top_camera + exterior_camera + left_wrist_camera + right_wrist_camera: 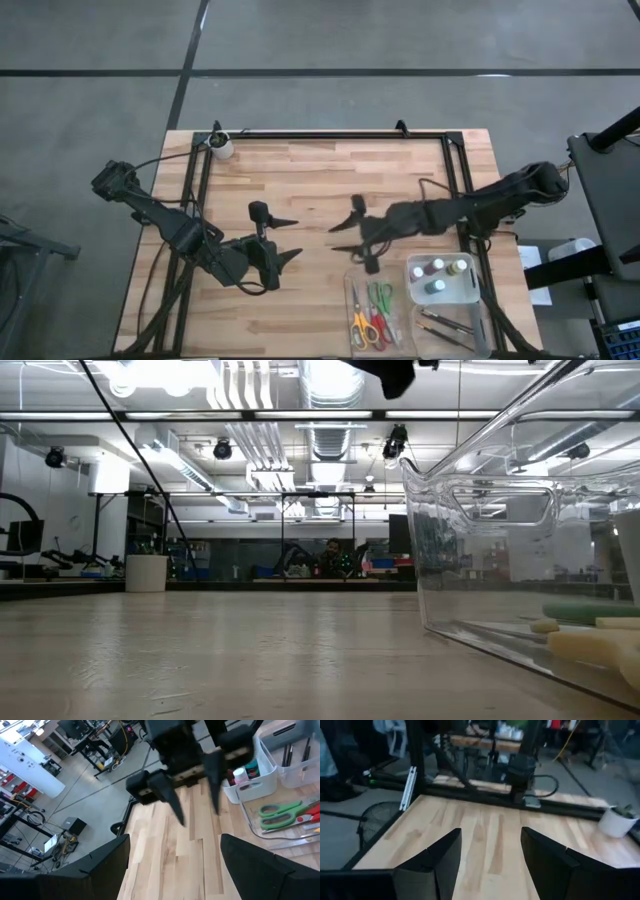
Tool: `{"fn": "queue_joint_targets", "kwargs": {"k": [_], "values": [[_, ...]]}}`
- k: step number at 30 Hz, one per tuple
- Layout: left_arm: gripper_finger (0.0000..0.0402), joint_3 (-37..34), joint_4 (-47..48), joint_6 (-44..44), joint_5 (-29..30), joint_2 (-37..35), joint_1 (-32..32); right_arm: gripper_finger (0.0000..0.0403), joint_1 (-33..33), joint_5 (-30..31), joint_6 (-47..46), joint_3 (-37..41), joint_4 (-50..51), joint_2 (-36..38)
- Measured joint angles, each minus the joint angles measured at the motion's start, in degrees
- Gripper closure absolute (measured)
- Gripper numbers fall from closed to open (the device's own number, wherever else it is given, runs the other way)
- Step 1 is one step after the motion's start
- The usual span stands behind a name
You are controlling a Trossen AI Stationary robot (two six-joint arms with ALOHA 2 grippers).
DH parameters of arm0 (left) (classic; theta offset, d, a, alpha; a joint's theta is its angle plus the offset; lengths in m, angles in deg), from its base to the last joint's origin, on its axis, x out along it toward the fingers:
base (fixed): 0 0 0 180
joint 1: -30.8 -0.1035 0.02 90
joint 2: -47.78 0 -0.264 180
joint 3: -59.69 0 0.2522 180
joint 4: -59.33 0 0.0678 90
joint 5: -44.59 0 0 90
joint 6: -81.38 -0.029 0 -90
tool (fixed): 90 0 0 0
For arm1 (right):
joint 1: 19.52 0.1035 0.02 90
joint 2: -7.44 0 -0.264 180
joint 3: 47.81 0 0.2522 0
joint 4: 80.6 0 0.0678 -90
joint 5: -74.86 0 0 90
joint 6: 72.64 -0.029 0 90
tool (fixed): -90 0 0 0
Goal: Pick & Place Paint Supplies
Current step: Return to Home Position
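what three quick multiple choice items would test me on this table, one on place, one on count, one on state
1. Where do the scissors lie?
A) in the clear bin
B) on bare wood at mid-table
C) on the floor

2. How many scissors are there?
A) one
B) three
C) five

3. How do the left claw and the right claw stand?
A) both open and empty
B) left shut on scissors
C) right shut on a bottle

Answers:
1 A, the high view shows them inside the bin's walls.
2 B, green, yellow and red handles show.
3 A, each claw's fingers are spread with nothing between them.
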Motion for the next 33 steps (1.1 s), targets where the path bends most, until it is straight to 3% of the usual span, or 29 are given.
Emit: {"fn": "queue_joint_targets", "kwargs": {"k": [6,16,21,33], "values": [[0.0088,0.0,0.0,-0.1,0.0,0.0,0.0,0.0202,-3.1,2.7,-4.5,11.4,-1.6,13.7],[0.0088,0.0,0.0,-0.1,0.0,0.0,0.0,0.0202,-1.1,2.7,-6.0,27.8,1.7,37.5],[0.0088,0.0,0.0,-0.1,0.0,0.0,0.0,0.0202,-0.4,2.8,-10.2,36.4,1.7,46.3],[0.0088,0.0,0.0,-0.1,0.0,0.0,0.0,0.0202,-0.3,-0.2,-8.5,50.3,0.2,66.6]]}}
